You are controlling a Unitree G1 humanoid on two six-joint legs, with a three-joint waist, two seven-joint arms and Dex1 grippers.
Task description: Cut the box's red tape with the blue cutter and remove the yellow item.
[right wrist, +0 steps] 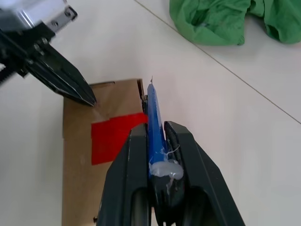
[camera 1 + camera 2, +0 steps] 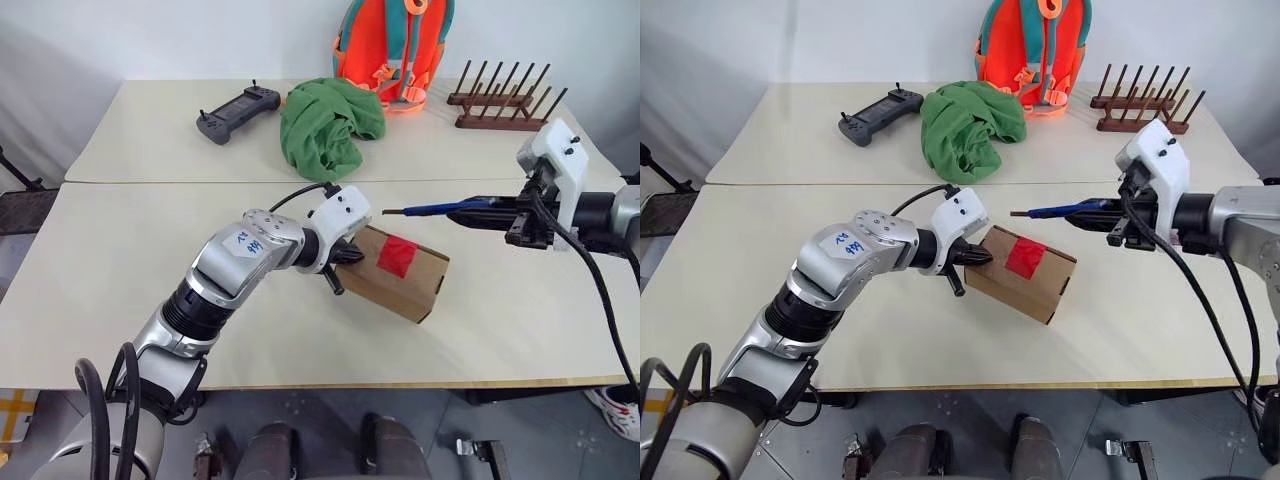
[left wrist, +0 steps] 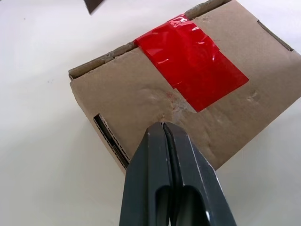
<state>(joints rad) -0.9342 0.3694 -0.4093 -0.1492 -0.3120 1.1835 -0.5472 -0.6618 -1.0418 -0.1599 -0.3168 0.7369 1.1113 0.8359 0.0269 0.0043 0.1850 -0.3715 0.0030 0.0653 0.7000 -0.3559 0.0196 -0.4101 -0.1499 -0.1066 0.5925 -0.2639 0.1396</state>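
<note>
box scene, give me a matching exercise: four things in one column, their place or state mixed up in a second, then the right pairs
Things:
1. cutter
2. tape
3. left gripper
4. green cloth

Place or state:
A. shut, tips against the box top
B. bunched on the far table
C. clamped in the right gripper, up off the table
D. stuck across the box top, uncut

Pairs: 1-C, 2-D, 3-A, 4-B
</note>
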